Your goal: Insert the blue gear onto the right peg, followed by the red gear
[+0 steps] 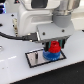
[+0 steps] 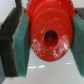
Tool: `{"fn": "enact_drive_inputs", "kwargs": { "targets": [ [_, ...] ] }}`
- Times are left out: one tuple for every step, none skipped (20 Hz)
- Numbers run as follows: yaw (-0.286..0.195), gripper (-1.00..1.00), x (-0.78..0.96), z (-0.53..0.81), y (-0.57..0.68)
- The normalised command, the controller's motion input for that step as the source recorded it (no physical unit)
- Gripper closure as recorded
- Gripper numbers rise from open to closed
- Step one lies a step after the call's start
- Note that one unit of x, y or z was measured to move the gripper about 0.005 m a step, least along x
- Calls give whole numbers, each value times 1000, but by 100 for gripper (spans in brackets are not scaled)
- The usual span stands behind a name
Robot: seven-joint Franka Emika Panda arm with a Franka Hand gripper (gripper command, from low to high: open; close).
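In the exterior view the blue gear (image 1: pixel 50 56) lies flat on the light base plate (image 1: pixel 34 58), partly hidden by the red gear (image 1: pixel 53 48) held just above it. My gripper (image 1: pixel 54 45) is shut on the red gear. The wrist view shows the red gear (image 2: pixel 49 34) with its centre hole, clamped between the two teal finger pads (image 2: pixel 22 45). The right peg is hidden beneath the gears.
The base plate with its dark border lies on a white table (image 1: pixel 15 70). A black cable (image 1: pixel 15 36) runs from the arm toward the exterior view's left. The arm's white body fills the upper part of the exterior view.
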Motion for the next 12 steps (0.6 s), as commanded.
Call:
{"fn": "enact_drive_inputs", "kwargs": {
  "targets": [
    [0,100,60,147,-39],
    [0,100,77,150,-26],
    [0,100,20,137,-3],
    [0,100,14,120,-5],
    [0,100,43,119,-38],
    [0,100,37,81,-93],
    [0,100,74,45,-113],
    [0,100,85,-8,-95],
    [0,100,124,-33,-82],
    [0,100,171,-65,-83],
    [0,100,181,-129,-102],
    [0,100,198,-137,-103]
  ]
}}
